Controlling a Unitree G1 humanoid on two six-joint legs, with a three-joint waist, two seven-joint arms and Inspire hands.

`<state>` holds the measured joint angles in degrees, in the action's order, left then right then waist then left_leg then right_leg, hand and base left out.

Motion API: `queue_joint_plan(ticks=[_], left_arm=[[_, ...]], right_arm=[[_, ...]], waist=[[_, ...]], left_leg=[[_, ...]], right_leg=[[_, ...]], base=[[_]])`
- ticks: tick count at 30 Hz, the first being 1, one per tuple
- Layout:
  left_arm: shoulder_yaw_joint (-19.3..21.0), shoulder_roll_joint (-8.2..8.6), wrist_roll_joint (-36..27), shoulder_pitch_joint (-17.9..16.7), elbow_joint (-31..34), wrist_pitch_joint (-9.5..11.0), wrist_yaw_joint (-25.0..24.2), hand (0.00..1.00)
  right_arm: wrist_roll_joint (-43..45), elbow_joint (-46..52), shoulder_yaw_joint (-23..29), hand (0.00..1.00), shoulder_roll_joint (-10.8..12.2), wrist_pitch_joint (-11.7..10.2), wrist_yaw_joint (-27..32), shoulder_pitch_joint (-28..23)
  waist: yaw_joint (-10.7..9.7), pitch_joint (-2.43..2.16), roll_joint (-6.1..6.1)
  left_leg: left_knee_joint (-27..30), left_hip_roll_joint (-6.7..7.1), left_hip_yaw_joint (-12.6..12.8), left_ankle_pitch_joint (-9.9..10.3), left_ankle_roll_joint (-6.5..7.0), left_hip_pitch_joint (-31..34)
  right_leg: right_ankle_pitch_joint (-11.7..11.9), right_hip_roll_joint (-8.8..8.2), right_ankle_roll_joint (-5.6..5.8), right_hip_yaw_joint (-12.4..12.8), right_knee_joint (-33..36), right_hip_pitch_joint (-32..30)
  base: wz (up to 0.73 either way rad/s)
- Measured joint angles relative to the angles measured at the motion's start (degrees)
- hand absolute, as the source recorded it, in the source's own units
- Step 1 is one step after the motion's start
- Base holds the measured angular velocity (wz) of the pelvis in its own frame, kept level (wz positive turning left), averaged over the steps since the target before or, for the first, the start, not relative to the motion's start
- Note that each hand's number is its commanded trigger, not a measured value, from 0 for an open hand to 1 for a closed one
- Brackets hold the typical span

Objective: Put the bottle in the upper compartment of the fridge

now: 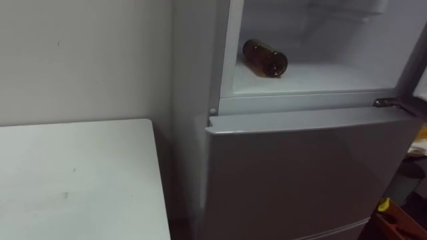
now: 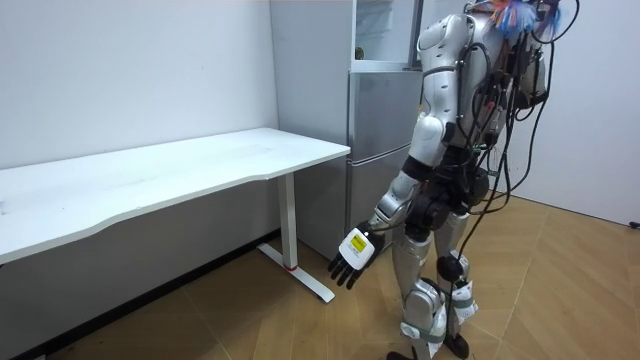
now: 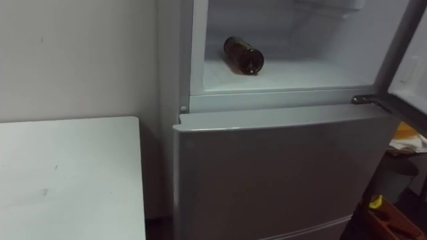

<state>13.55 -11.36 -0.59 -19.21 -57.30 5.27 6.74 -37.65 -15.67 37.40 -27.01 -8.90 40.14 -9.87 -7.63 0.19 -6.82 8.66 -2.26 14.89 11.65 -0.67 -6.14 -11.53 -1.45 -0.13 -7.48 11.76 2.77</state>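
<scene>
You are in a plain indoor room that reads more as a lab or test space fitted with household pieces than as a lived-in kitchen. A grey fridge stands in the corner against a bare white wall, its lower door closed and its upper compartment open, with a brown bottle lying on its side inside. Just beside it you have a long white table on a white metal leg, the office or lab sort, and the floor is pale wood-look boards.
</scene>
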Motion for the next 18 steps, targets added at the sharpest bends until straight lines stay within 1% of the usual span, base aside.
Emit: queue_joint_plan(ticks=[1,3,6,8,10,14,17,18], left_arm=[[0.0,-0.07,1.6,-0.1,0.0,0.0,0.0,0.0],[0.0,-0.11,3.2,-0.1,0.1,0.0,0.0,0.0],[-0.1,-0.12,3.6,0.0,0.3,-1.0,-0.3,0.0],[0.0,-0.13,3.5,-0.1,0.5,-1.5,-0.5,0.0],[-0.1,-0.14,3.4,-0.2,0.3,-1.7,-0.7,0.0],[-0.1,-0.16,3.3,0.0,-0.2,-1.8,-0.8,0.0],[0.0,-0.22,2.7,-0.7,-0.7,-2.2,-1.3,0.0],[0.0,-0.24,2.6,-0.8,-0.7,-2.4,-1.4,0.0]], right_arm=[[0.5,0.9,0.3,0.0,-0.8,0.0,0.5,0.0],[1.9,1.4,0.4,0.0,-1.6,-0.6,1.0,0.0],[1.8,3.2,0.4,0.0,-1.7,-0.4,2.7,0.1],[1.9,3.9,0.5,0.0,-1.8,-0.2,3.8,1.3],[1.8,5.0,0.4,0.0,-1.8,0.2,5.0,2.7],[2.5,6.0,0.1,0.0,-2.1,0.4,5.6,4.7],[6.8,7.6,0.0,0.0,-2.0,3.3,5.5,4.6],[7.0,7.8,0.0,0.0,-2.0,3.8,5.5,4.6]], waist=[[0.0,-0.01,-0.02],[0.0,-0.05,-0.1],[0.1,-0.04,-0.02],[0.0,-0.06,-0.08],[-0.1,-0.06,-0.08],[-0.3,-0.09,-0.2],[-0.6,-0.08,-0.22],[-0.6,-0.05,-0.28]], left_leg=[[0.0,-0.03,0.0,0.0,0.0,0.0],[0.1,-0.04,0.0,0.0,0.0,0.1],[0.1,-0.02,-0.1,-0.1,-0.02,0.9],[0.1,-0.03,0.1,-0.1,-0.03,1.1],[0.1,-0.03,0.3,-0.1,-0.03,1.0],[0.1,0.0,0.5,-0.1,-0.04,0.7],[0.1,0.26,0.5,-0.1,-0.01,0.4],[0.1,0.33,0.5,-0.1,-0.01,0.4]], right_leg=[[0.0,0.02,-0.02,0.0,0.0,0.0],[0.0,0.03,-0.04,-0.1,0.0,0.0],[0.1,-0.01,-0.11,0.0,0.4,-1.2],[0.0,-0.05,-0.18,0.0,0.9,-1.8],[0.0,-0.05,-0.19,0.0,0.9,-1.7],[0.0,-0.07,-0.16,0.2,1.0,-1.5],[-0.5,-0.32,0.0,0.4,1.7,-1.5],[-0.7,-0.41,0.03,0.4,2.1,-1.6]], base=[[0.0],[0.0],[-0.05],[-0.06],[-0.02],[0.0],[0.0],[0.0]])
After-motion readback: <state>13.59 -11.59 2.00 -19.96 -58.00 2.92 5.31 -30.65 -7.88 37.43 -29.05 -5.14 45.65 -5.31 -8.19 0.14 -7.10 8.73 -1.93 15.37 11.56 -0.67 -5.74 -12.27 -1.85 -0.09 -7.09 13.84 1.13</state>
